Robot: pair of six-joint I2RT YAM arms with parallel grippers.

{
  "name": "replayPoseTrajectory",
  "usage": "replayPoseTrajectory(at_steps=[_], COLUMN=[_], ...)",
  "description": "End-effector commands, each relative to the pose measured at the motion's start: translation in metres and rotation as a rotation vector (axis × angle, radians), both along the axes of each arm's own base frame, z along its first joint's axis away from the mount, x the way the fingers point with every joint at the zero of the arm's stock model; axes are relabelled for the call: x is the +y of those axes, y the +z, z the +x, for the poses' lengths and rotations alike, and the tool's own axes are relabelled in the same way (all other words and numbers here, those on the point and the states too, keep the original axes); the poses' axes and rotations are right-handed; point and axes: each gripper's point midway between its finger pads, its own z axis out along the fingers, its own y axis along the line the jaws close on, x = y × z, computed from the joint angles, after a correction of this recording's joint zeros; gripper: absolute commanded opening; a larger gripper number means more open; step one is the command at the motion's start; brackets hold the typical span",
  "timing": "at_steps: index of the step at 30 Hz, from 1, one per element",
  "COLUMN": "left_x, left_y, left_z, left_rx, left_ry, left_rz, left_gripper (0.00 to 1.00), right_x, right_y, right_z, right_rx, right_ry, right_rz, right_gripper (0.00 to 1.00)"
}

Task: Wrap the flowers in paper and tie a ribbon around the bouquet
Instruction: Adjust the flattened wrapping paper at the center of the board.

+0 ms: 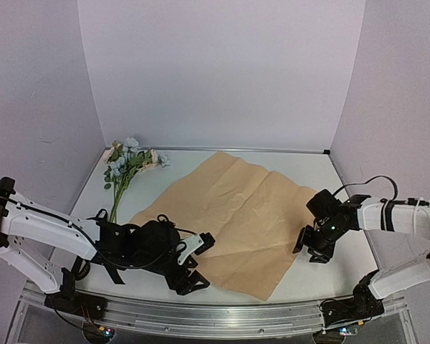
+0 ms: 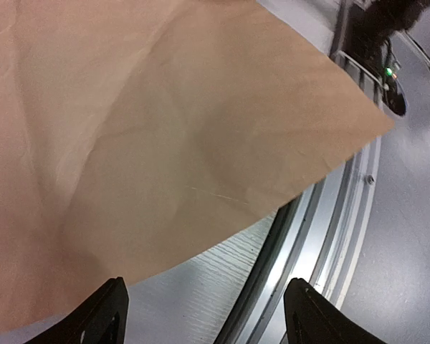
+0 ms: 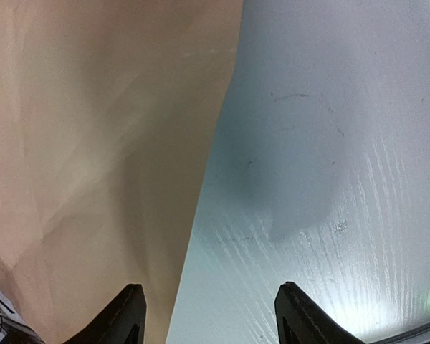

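Matt tan paper [image 1: 236, 215], thin, softly creased. White tabletop [image 3: 330, 179], faint wood-grain texture, slight sheen. Brushed metal rail [image 1: 222, 315] along near edge, semi-gloss. Plain matt walls [image 1: 222, 72].
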Motion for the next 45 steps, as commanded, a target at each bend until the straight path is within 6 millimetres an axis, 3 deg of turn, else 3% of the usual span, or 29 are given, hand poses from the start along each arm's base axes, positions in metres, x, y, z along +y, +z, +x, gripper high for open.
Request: replayPoseTrajectory(at_steps=[1,5,9,13,18,22,31,35,39,42,45], left_x=[0.010,0.032,0.057,0.081,0.105,0.124,0.132,0.128,0.138,0.163,0.198], left_y=[0.008,0.003,-0.004,-0.011,-0.014,-0.026,-0.046,-0.028,0.002,0.018,0.015], left_z=[0.038,0.079,0.107,0.137,0.169,0.186,0.205,0.213,0.229,0.244,0.258], left_rx=[0.052,0.086,0.160,0.209,0.198,0.260,0.317,0.305,0.230,0.147,0.120], left_ry=[0.237,0.482,0.659,0.741,0.807,0.854,0.877,0.888,0.969,1.094,1.227], left_rz=[-0.030,0.004,-0.001,-0.029,-0.037,-0.044,-0.022,-0.041,-0.042,-0.001,0.061], left_gripper=[0.76,0.76,0.77,0.74,0.74,0.74,0.73,0.75,0.80,0.85,0.86], right_x=[-0.004,0.002,0.009,0.018,0.052,0.074,0.073,0.057,0.037,0.030,0.027], right_y=[-0.004,-0.011,-0.019,-0.027,-0.024,-0.024,-0.010,0.011,0.046,0.065,0.076], right_z=[-0.022,-0.028,-0.029,-0.027,-0.020,-0.019,-0.016,-0.019,-0.024,-0.026,-0.030], right_rx=[0.025,0.016,0.008,0.011,-0.013,-0.020,-0.072,-0.123,-0.174,-0.222,-0.247], right_ry=[0.066,0.109,0.141,0.121,0.183,0.211,0.202,0.248,0.366,0.452,0.522], right_rz=[-0.058,-0.103,-0.155,-0.191,-0.217,-0.225,-0.237,-0.256,-0.301,-0.303,-0.294], right_gripper=[0.62,0.56,0.52,0.45,0.42,0.41,0.41,0.53,0.72,0.84,0.92])
